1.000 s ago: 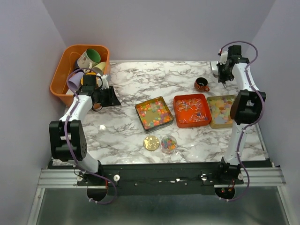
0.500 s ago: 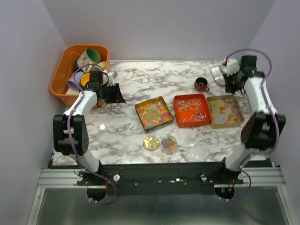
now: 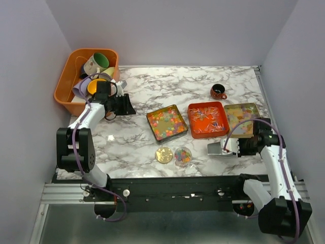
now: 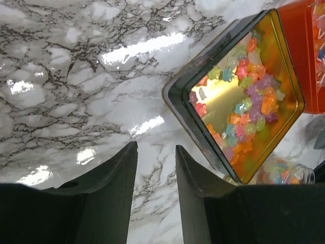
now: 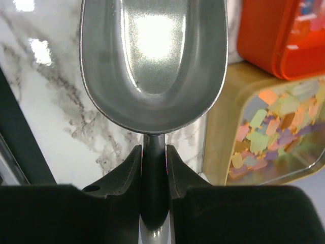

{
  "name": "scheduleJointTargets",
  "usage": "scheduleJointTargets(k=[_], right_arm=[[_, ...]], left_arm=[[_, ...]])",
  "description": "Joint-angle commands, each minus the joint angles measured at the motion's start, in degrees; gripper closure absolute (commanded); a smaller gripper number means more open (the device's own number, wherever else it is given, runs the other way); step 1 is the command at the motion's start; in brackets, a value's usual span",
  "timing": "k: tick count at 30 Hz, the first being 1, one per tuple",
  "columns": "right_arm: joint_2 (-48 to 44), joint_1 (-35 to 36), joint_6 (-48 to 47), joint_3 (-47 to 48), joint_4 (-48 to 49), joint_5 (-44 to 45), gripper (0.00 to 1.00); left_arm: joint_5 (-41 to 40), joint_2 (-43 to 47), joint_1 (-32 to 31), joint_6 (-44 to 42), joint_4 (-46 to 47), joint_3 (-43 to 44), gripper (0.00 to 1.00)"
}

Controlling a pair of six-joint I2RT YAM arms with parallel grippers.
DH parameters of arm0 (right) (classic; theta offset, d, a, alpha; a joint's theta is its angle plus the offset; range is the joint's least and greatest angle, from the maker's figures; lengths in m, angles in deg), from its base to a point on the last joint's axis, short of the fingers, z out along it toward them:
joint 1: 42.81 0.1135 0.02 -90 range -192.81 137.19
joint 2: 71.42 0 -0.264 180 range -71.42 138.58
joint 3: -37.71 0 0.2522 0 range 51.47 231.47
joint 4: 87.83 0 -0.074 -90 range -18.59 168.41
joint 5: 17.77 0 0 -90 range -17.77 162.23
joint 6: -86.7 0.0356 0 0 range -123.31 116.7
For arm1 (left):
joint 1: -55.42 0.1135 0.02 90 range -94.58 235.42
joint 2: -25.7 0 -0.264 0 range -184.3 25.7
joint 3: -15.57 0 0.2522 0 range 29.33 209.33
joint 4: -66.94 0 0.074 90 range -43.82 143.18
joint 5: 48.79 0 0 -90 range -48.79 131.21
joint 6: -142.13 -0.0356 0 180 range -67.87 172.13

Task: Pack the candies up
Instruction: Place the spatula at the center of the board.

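Right claw (image 5: 154, 152): we pinch the empty scoop (image 5: 152, 56) by its handle, so we can dig up candies (image 4: 244, 101).
Left claw (image 4: 156, 157): spread, holding nothing, out of our way.

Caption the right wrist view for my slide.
Right gripper shut on empty metal scoop, beside a gold tin of candies.

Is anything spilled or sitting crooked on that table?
No spill shows on the marble table. Only the dark tin of candies sits turned at an angle; the orange tray and gold tray beside it lie nearly square to the table.
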Motion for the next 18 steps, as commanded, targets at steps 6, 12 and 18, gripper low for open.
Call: scheduleJointTargets(k=[6,12,18], right_arm=[[1.3,0.2,-19.6,-7.1,1.8,6.1,0.99],[6.3,0.1,-19.1,-9.4,6.8,7.7,0.73],[8.6,0.1,-14.1,-6.7,7.6,7.4,0.50]], left_arm=[[3.9,10.0,0.0,-1.2,-0.1,-5.0,0.46],[4.8,12.3,0.0,-2.8,-3.7,-4.8,0.40],[5.5,12.8,0.1,-4.8,-7.3,-3.2,0.33]])
